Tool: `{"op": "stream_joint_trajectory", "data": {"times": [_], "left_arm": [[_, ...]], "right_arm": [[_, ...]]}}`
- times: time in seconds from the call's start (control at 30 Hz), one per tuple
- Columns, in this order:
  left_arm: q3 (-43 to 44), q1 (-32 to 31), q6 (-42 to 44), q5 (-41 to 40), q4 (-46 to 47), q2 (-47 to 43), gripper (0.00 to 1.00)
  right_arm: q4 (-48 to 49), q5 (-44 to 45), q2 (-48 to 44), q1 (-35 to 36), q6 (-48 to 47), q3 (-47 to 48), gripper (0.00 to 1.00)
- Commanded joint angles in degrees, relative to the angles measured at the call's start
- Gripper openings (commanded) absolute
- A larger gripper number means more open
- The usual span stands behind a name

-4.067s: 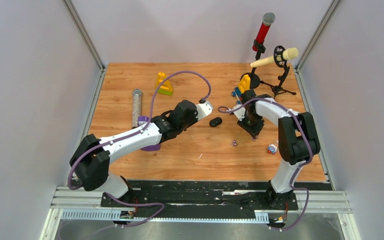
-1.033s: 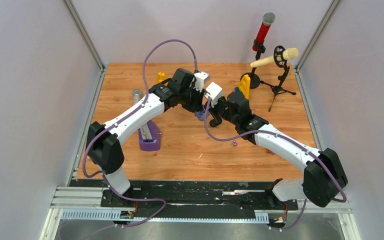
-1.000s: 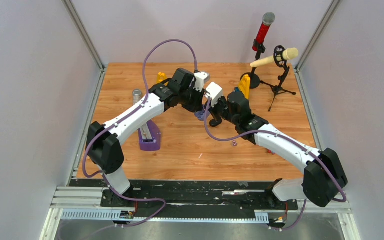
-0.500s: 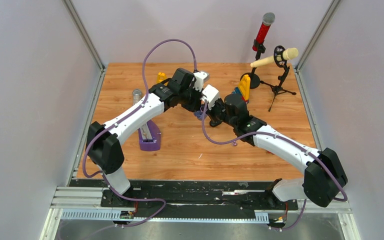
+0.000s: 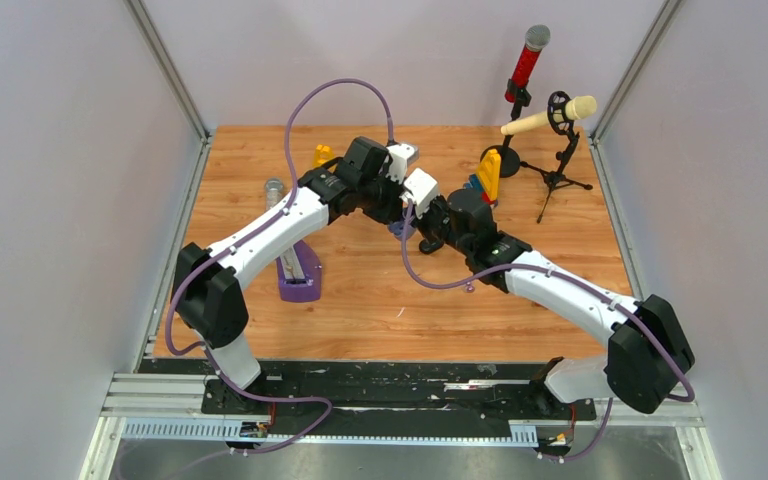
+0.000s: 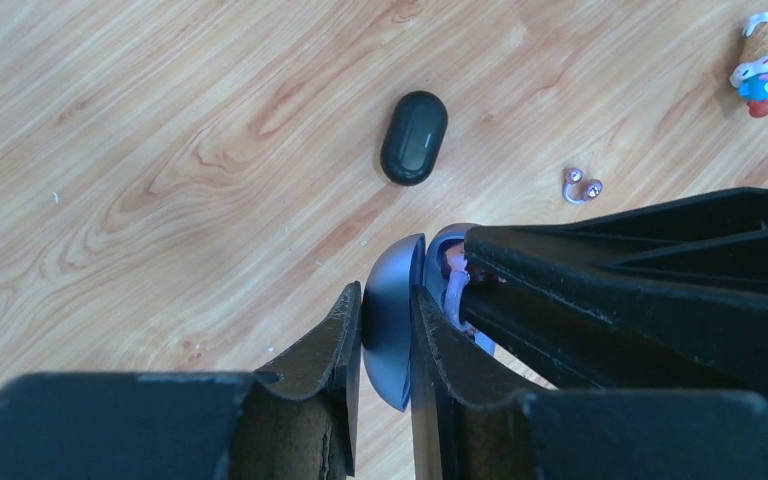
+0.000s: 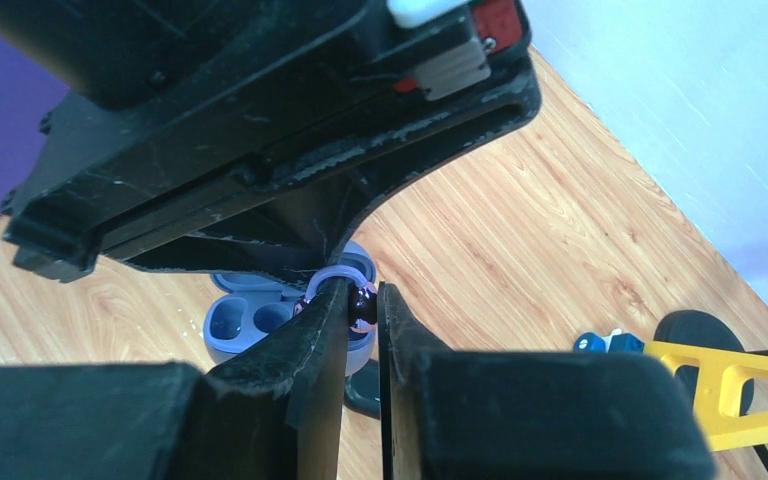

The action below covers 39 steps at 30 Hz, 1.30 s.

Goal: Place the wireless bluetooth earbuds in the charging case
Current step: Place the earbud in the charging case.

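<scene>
We see the pale blue charging case [image 7: 230,350] held open at the lower centre of the right wrist view, both sockets showing. A purple earbud [image 7: 358,300] with a loop hangs just above it. A second purple earbud [image 6: 580,186] lies on the wood, upper right of the left wrist view.

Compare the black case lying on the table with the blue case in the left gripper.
The black case is closed; the blue case is open. The black case lies free on the table, touched by nothing; the blue case is pinched by its lid in the left gripper. One is black, the other pale blue. Both are smooth, rounded pebble shapes.
</scene>
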Motion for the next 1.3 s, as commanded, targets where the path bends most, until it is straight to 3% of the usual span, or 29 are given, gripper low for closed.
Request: {"op": "stream_joint_trajectory", "data": {"times": [0.0,1.03,1.27], "left_arm": [[-0.1,-0.1,-0.4,-0.2,2.0,-2.9,0.19],[0.0,0.0,-0.2,-0.8,1.9,-4.2,0.2],[0.5,0.4,-0.3,-0.8,1.4,-4.5,0.2]], "right_arm": [[3.2,1.1,0.6,0.0,0.0,-0.2,0.08],[3.8,1.4,1.1,0.0,-2.4,-2.1,0.09],[4.5,-0.2,-0.3,-0.1,-3.9,-3.9,0.17]]}}
